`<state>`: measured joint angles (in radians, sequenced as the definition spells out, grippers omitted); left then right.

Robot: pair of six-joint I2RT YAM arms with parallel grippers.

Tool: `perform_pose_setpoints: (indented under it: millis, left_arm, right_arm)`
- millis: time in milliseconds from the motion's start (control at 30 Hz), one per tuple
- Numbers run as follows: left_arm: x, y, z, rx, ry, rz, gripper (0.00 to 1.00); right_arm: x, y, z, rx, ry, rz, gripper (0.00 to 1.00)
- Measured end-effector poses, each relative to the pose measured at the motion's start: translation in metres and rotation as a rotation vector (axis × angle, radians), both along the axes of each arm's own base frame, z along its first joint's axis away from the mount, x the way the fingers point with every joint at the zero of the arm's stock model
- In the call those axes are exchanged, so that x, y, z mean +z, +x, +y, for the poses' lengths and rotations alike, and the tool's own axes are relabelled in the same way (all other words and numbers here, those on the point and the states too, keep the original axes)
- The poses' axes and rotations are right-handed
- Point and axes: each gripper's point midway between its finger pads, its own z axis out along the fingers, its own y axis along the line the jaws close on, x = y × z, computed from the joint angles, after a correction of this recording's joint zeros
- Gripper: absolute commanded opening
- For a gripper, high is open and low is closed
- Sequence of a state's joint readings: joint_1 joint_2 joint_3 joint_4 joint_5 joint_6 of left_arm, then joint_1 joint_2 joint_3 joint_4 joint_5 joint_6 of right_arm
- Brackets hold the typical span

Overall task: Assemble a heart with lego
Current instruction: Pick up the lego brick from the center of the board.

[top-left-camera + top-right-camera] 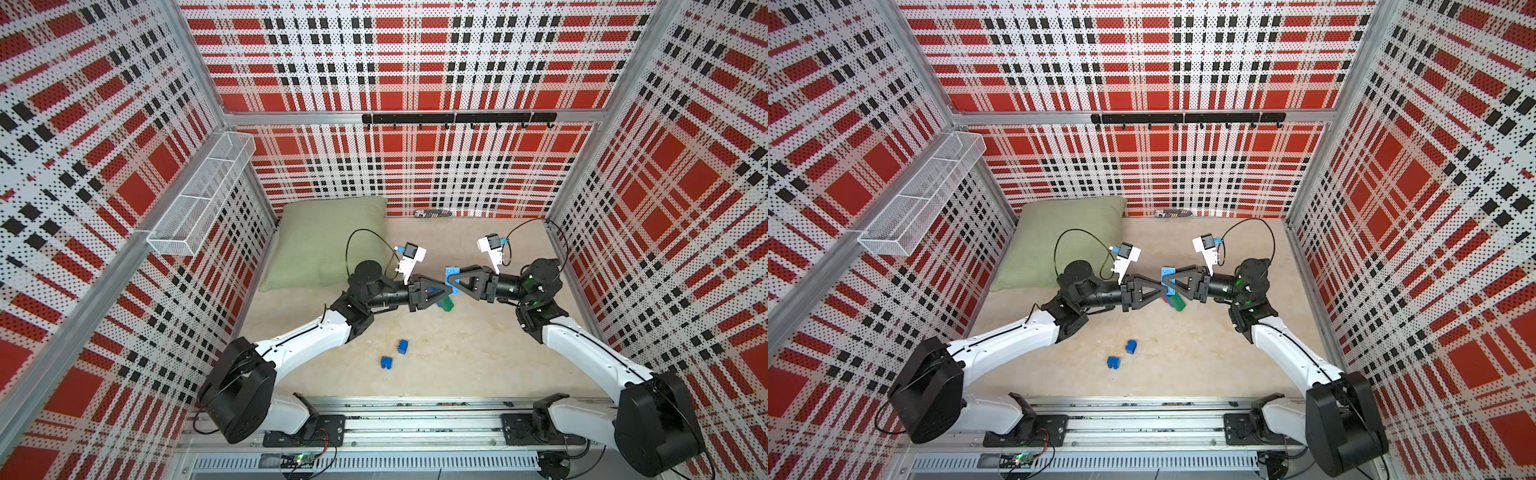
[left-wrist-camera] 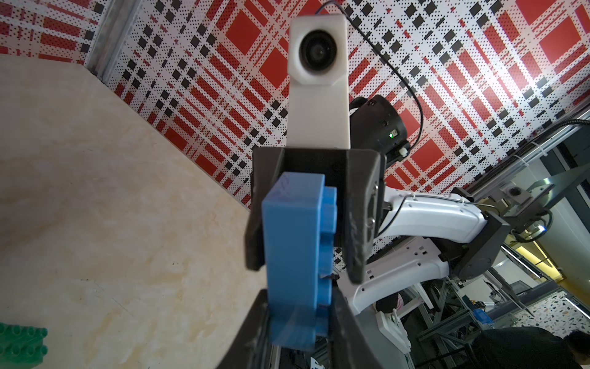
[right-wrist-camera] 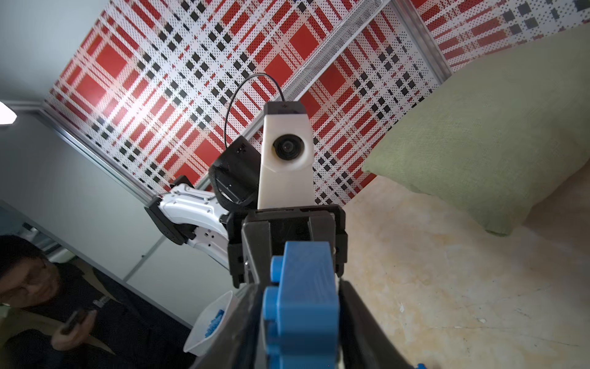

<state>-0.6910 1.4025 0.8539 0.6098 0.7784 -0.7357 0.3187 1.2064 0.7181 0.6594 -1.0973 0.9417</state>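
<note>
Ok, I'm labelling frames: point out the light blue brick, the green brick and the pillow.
light blue brick (image 2: 290, 242): left wrist view, smooth side face.
green brick (image 1: 446, 304): in a top view, its uncovered green part.
pillow (image 1: 324, 241): in a top view, middle of its cover.

light blue brick (image 1: 451, 273) aloft, green brick (image 1: 446, 304) below
</note>
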Motion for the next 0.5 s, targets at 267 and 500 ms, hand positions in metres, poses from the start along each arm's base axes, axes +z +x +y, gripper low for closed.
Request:
perform_pose_setpoints:
  millis: [267,500]
  left_arm:
    - [0.012,0.025,0.010,0.183,-0.074,0.080,0.08]
    - [0.026,0.033,0.016,0.306,-0.205,0.171,0.08]
  right_arm:
    - [0.002,0.013,-0.005,-0.084,-0.009,0.024,0.68]
    - [-0.005,0.012,-0.009,-0.120,0.119,0.142,0.56]
